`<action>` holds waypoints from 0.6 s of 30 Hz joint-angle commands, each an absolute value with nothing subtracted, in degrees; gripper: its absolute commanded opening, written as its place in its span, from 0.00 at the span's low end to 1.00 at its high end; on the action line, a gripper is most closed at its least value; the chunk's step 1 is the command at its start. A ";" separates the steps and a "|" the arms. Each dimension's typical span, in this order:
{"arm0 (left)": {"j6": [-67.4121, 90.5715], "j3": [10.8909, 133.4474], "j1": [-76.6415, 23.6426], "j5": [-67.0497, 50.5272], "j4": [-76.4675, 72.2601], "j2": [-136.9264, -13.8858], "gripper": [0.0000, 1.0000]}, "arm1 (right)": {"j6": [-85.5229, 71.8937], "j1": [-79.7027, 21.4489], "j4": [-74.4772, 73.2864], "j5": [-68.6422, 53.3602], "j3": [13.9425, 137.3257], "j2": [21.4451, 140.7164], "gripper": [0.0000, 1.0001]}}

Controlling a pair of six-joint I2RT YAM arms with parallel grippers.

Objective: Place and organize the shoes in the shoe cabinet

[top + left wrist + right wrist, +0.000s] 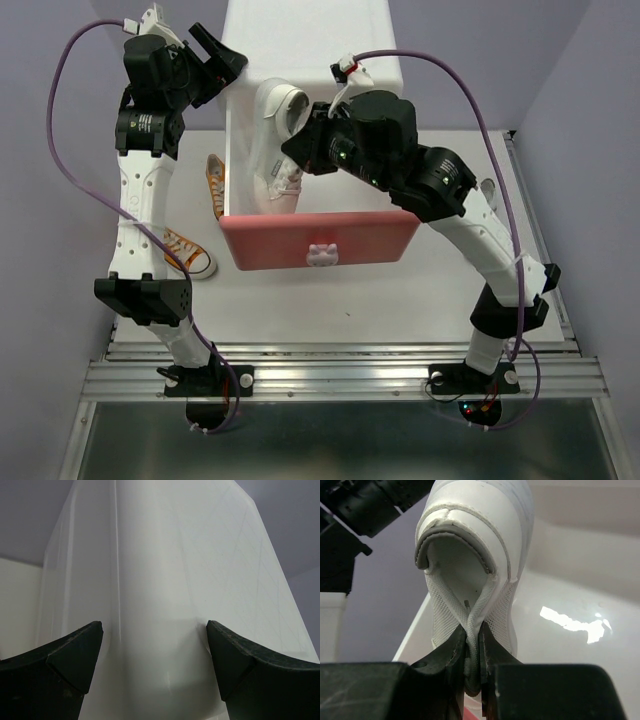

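Right gripper tight on white sneaker, arm above pink drawer

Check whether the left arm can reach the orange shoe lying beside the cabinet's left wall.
Probably yes. The left tool hangs open and empty by the cabinet's top, the orange shoe lies uncovered on the table below it, and the right arm works over the drawer, clear of that side.

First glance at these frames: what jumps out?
The right gripper pinches a white sneaker by its collar above the open pink drawer, centre of the top view. Two orange sneakers lie on the table left of the shoe cabinet, and the open left gripper faces the cabinet's white wall.
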State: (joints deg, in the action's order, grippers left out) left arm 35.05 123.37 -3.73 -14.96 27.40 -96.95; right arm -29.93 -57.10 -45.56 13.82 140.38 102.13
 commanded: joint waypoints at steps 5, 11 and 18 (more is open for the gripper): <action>30.15 120.23 -2.64 -6.86 39.99 -100.02 0.94 | -28.83 -58.54 -45.52 18.81 143.35 103.88 0.01; 29.71 120.32 -2.64 -6.15 39.90 -100.28 0.94 | -28.04 -58.54 -46.93 19.34 143.35 105.82 0.01; 29.53 121.20 -2.64 -5.98 39.81 -101.25 0.94 | -27.07 -58.54 -46.84 18.02 143.52 107.58 0.01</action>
